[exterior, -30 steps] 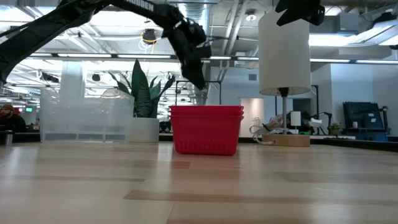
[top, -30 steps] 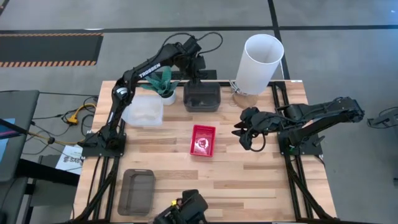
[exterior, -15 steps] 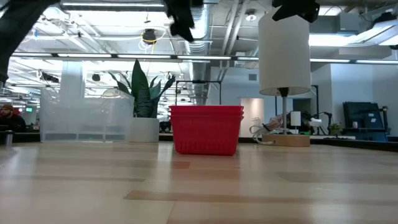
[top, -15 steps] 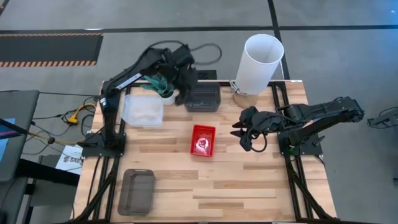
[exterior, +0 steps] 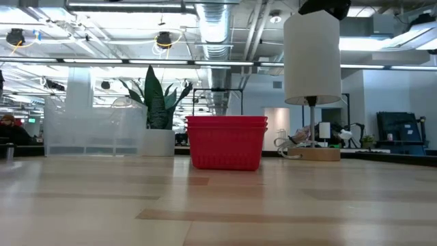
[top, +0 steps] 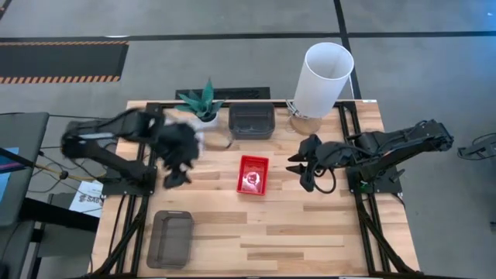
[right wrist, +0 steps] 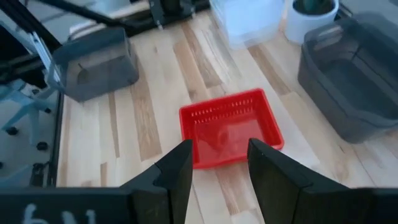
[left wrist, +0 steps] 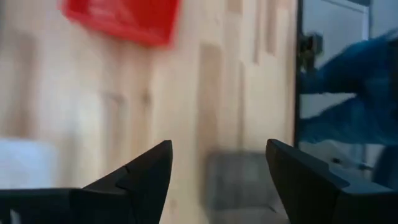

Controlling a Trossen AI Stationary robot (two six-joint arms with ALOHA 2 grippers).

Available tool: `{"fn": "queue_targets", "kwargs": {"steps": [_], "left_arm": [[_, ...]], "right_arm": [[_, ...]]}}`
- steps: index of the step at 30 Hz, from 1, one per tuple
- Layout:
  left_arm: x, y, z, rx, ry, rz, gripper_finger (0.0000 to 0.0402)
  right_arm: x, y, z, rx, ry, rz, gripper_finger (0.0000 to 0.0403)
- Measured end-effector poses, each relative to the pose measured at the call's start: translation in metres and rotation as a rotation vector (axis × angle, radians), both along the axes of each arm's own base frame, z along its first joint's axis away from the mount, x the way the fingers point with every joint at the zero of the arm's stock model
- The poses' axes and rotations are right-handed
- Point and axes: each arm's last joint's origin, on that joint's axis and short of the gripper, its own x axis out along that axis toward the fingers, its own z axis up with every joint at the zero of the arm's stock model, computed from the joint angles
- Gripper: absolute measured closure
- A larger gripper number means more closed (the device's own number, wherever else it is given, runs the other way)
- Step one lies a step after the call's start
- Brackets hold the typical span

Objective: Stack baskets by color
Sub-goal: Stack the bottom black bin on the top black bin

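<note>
A red basket (top: 253, 173) rests on its base at the table's middle; the low view shows two red rims (exterior: 226, 123), one in the other. One dark grey basket (top: 252, 120) stands at the far edge, another (top: 170, 238) at the near left. The clear basket (exterior: 89, 130) stands at the far left, mostly hidden in the high view by my left gripper (top: 177, 159), which hangs above it, blurred. In its wrist view my left gripper (left wrist: 219, 149) is open and holds nothing. My right gripper (top: 298, 164) is open, in the air to the right of the red basket (right wrist: 231, 126).
A tall white cylinder (top: 324, 77) stands on a round wooden base at the far right. A small white pot with a green plant (top: 203, 105) sits between the clear basket and the far grey basket. Bare wood lies along the table's near right.
My left gripper has swung fast away from the far dark grey basket, up and toward the table's left and near side, and now hangs over the clear basket's place. It has left the low view. The grey basket stays where it was.
</note>
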Motion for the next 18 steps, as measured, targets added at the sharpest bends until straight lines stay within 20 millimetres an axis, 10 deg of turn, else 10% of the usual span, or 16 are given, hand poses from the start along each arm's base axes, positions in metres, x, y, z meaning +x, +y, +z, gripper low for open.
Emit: {"fn": "queue_targets", "kwargs": {"steps": [10, 18], "left_arm": [[-0.062, -0.033, -0.099, -0.134, 0.221, 0.15, 0.0157], [-0.065, -0.044, -0.151, -0.151, 0.332, 0.085, 0.0157]], "right_arm": [[0.004, -0.008, 0.004, 0.012, -0.051, -0.038, 0.023], [0.008, -0.013, 0.009, 0.024, -0.107, -0.063, 0.023]]}}
